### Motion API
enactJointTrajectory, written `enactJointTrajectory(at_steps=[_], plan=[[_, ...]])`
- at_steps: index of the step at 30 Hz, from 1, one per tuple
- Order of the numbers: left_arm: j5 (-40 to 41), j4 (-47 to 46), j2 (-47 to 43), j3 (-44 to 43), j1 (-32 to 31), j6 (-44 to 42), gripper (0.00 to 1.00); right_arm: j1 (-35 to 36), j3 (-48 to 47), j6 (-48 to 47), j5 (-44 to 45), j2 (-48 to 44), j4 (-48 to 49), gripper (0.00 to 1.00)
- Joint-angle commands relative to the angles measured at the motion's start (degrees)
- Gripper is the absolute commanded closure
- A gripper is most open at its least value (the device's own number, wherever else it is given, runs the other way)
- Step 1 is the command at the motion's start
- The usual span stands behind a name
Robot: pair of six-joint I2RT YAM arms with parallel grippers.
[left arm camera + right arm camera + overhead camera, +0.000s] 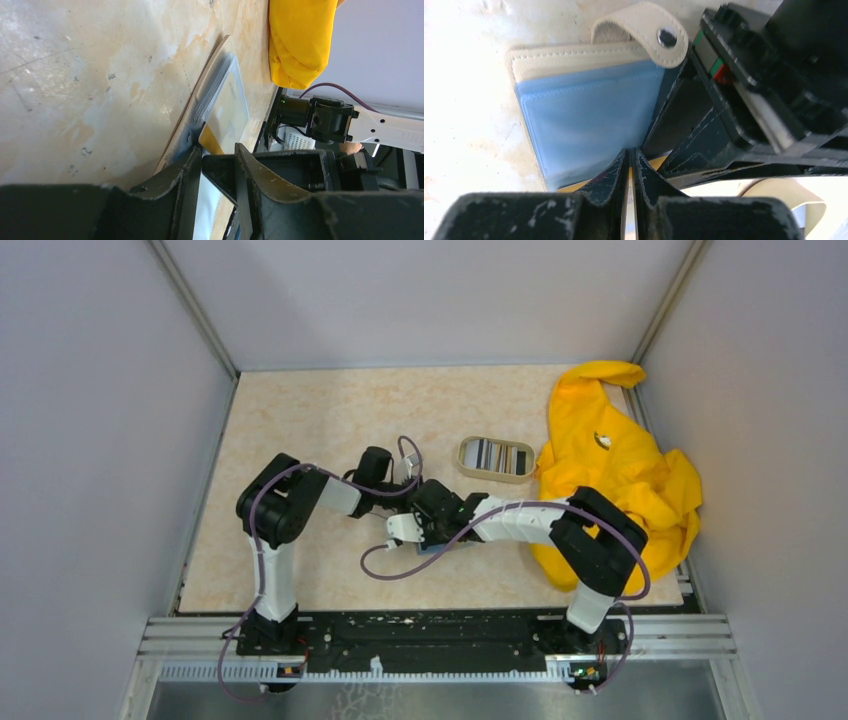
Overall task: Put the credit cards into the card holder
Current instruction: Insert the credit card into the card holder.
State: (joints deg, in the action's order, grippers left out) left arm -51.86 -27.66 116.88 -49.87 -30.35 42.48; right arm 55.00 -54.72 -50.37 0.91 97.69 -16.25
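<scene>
Your right wrist view is showing what the arms are hiding overhead: the card holder (584, 115) lying open on the desk (330, 420), with the right claw (630, 152) pinching shut at its edge and the left claw (217, 150) narrowly parted beside it. Overhead, the credit cards (497, 457) are sitting in the dish (463, 453) beyond the card holder.

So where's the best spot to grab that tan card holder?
Probably the snap strap: the card holder lies flat and open on the table, but that strap arches up at its tan edge, so jaws coming from that side could pinch it.
</scene>
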Motion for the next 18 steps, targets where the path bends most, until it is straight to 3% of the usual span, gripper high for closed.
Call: enactJointTrajectory(at_steps=[1,10,18], plan=[[6.01,5.03,2.6,0.97,0.22,-3.93,0.6,-3.18,0.36,-0.2,2.56,-3.54,-0.4,0.94],[6.94,3.7,0.36,1.89,0.71,-3.78,0.54,-5.95,0.07,-0.26,-1.28,-5.92,-2.35,0.93],[8.86,0.68,-6.97,3.7,1.22,-3.3,0.49,-8.42,-2.76,-1.72,-23.78,-11.41,-11.23,0.89]])
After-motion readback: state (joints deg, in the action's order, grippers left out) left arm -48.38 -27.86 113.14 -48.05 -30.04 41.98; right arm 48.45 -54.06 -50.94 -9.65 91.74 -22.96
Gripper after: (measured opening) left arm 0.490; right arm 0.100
